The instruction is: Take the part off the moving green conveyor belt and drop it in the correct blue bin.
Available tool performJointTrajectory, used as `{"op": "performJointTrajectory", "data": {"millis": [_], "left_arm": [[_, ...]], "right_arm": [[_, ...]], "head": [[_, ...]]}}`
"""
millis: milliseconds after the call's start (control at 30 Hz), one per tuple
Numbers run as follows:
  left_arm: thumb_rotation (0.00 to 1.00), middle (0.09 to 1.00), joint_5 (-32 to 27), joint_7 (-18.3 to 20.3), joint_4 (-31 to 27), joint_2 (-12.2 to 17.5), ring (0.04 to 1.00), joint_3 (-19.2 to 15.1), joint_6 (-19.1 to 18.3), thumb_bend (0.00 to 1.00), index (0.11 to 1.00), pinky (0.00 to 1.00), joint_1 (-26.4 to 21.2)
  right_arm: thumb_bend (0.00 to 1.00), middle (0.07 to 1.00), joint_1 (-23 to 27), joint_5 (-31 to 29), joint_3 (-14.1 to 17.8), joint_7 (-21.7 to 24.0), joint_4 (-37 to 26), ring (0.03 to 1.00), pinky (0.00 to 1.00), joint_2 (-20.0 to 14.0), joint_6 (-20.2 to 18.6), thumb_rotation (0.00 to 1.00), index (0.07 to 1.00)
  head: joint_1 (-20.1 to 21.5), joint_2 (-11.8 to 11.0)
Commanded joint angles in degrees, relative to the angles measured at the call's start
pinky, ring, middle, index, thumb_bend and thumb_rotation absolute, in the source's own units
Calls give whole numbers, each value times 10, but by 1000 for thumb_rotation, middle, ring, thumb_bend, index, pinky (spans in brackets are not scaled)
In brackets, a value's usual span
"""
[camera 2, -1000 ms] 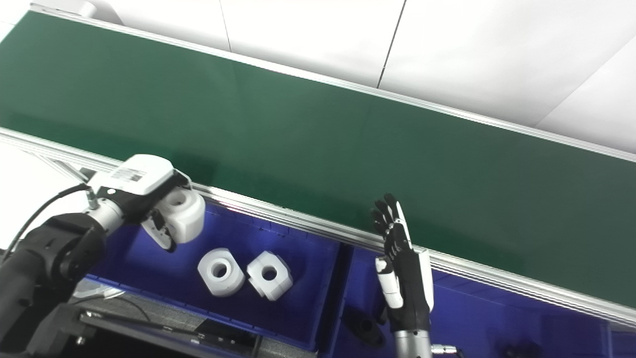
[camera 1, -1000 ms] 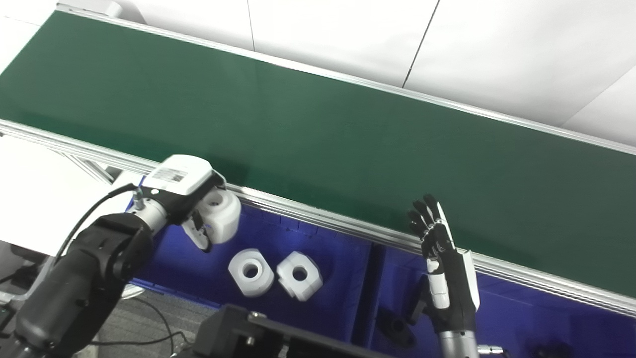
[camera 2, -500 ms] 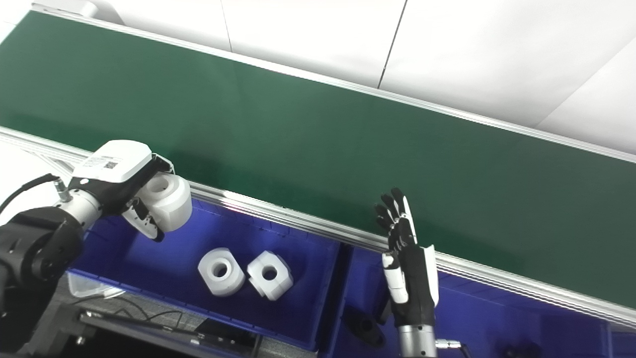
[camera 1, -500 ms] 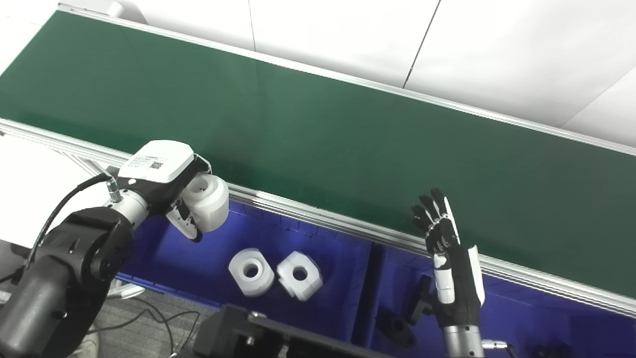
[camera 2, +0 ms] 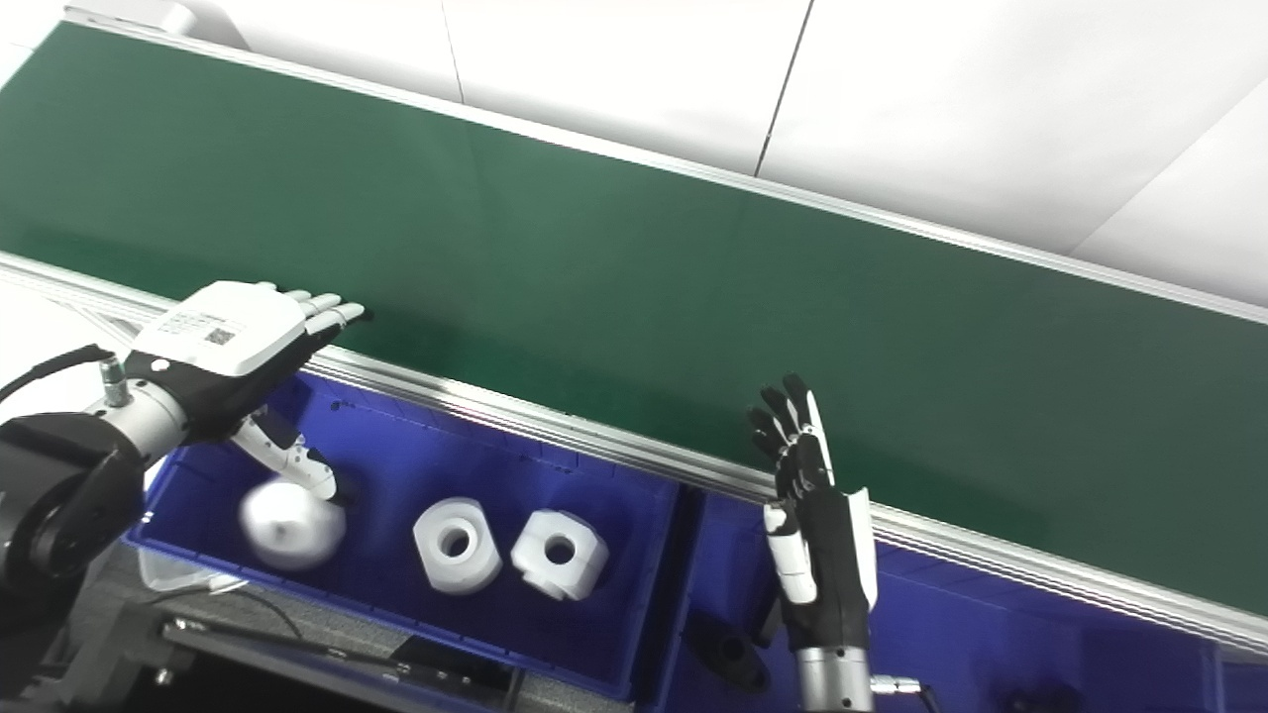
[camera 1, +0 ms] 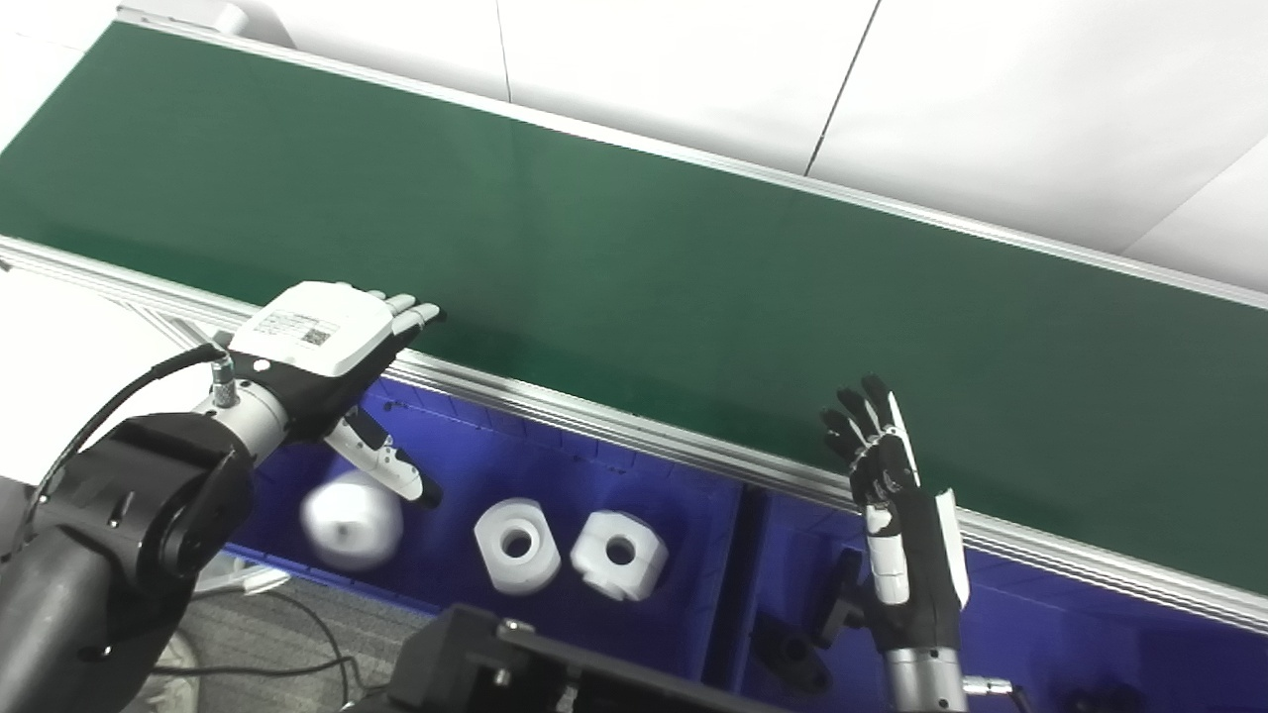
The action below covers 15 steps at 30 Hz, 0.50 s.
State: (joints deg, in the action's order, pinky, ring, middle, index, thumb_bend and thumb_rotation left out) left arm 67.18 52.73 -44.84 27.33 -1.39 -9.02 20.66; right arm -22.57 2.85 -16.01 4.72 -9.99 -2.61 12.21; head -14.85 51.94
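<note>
My left hand (camera 1: 332, 347) is open, fingers spread, above the left end of the left blue bin (camera 1: 684, 604). A white round part (camera 1: 352, 520) is blurred in the bin just below that hand, apart from it; it also shows in the right eye view (camera 2: 290, 525). Two more white parts (camera 1: 517, 545) (camera 1: 621, 555) lie in the same bin to its right. My right hand (camera 1: 897, 525) is open and upright, empty, at the near rail of the green conveyor belt (camera 1: 634, 257). No part shows on the belt.
A second blue bin (camera 1: 1090, 634) lies to the right under the belt's rail, with dark parts (camera 1: 792, 659) in it beside my right wrist. A black device (camera 1: 515, 668) stands at the bottom edge. White wall panels lie beyond the belt.
My left hand opened and let go of the white part, which dropped into the left bin. The two other white parts shifted slightly right. My right hand barely moved.
</note>
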Motion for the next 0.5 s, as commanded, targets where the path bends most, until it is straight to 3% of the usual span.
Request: {"op": "performJointTrajectory", "data": {"millis": [0,200,300,367,400,467], "left_arm": [[628,981,13,3,-17,3,971,-9,13,1000,981,1000,2],[632,973,9,13,-24,-11,971,-16,25,1000,984,1000,2],[632,968,-17,-10,-27,-26,960,-19,29,1000,989,989,5],[530,906,-146,-111,-1,-60,897,-39,50,1000,913,914,13],[516,889,-226,-169,21,-89,874,-45,78,1000,893,876,19],[560,905,-344,-238,54,-139,876,-40,123,1000,904,814,28]], "right_arm": [[825,934,1,-4,0,4,-18,893,895,6,22,941,982],[820,934,-3,-12,0,7,-26,893,898,4,20,933,981],[824,934,-5,-13,2,9,-31,895,898,1,16,936,980],[824,934,-7,-16,4,10,-31,895,900,-2,18,934,979],[822,933,-8,-18,5,11,-31,896,902,-3,21,933,978],[804,925,-11,-19,8,9,-29,889,891,-3,31,930,973]], "head": [[1,-1],[6,1],[18,2],[35,2],[44,3],[65,6]]}}
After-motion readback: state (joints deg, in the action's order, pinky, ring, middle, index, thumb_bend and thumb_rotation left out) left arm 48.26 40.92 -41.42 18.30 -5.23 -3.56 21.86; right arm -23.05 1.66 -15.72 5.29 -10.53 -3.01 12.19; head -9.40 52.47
